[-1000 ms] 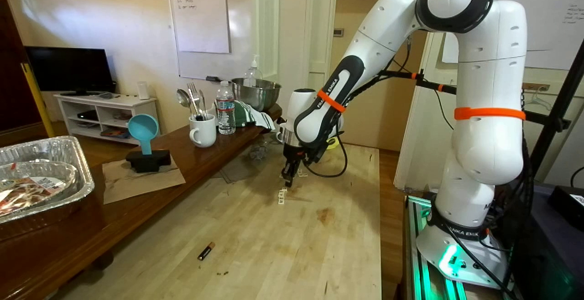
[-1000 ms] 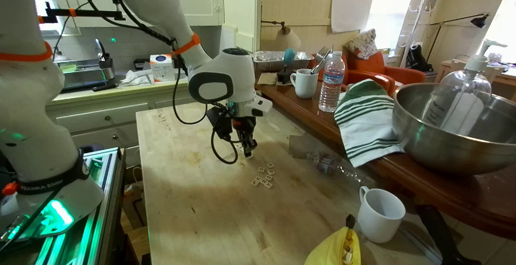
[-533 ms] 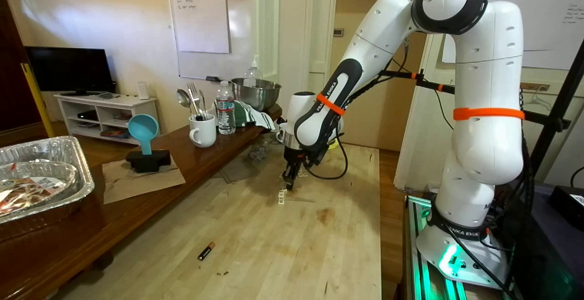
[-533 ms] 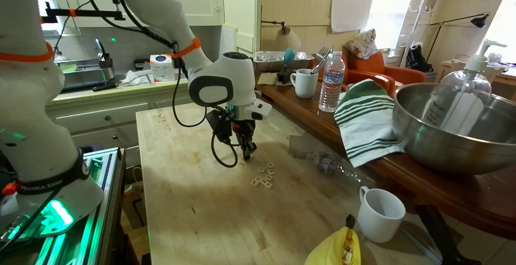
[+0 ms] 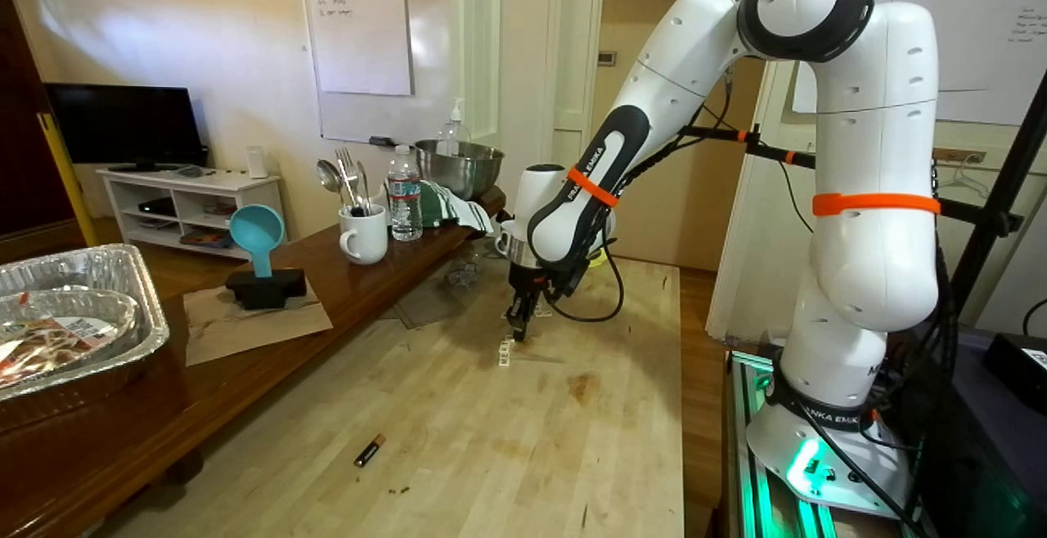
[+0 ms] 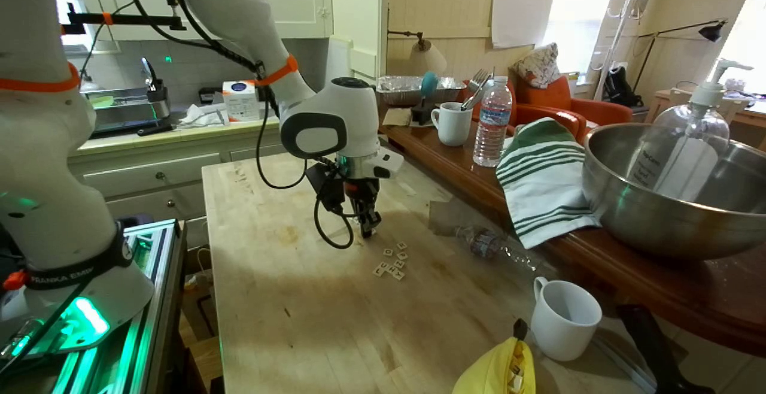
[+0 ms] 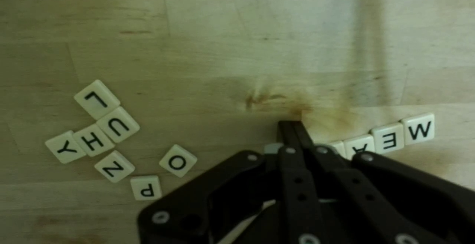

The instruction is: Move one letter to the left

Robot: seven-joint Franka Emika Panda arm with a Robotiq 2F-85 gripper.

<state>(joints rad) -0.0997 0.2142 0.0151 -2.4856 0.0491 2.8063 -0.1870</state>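
Observation:
The letters are small pale square tiles. In the wrist view a row holds M (image 7: 418,129), E (image 7: 387,138), A (image 7: 359,143) and a tile (image 7: 337,147) mostly hidden behind my gripper. This row (image 5: 505,353) also shows in an exterior view. Several loose tiles, among them O (image 7: 178,161) and P (image 7: 146,187), lie left in the wrist view; this cluster (image 6: 392,263) shows in an exterior view. My gripper (image 7: 290,124) is shut, with its fingertips together and no tile visible between them. It is low over the table, beside the row's hidden end, in both exterior views (image 5: 519,337) (image 6: 367,233).
A battery (image 5: 370,450) lies on the wooden table (image 5: 491,456). A yellow pouch (image 6: 497,367) and a white mug (image 6: 565,319) stand at the table's near end in an exterior view. A plastic bottle (image 6: 488,243) lies by the raised dark counter (image 5: 327,276).
Between one second and half a second ago my gripper moves slightly down and shifts a little beside the tile row. Since half a second ago nothing visibly differs.

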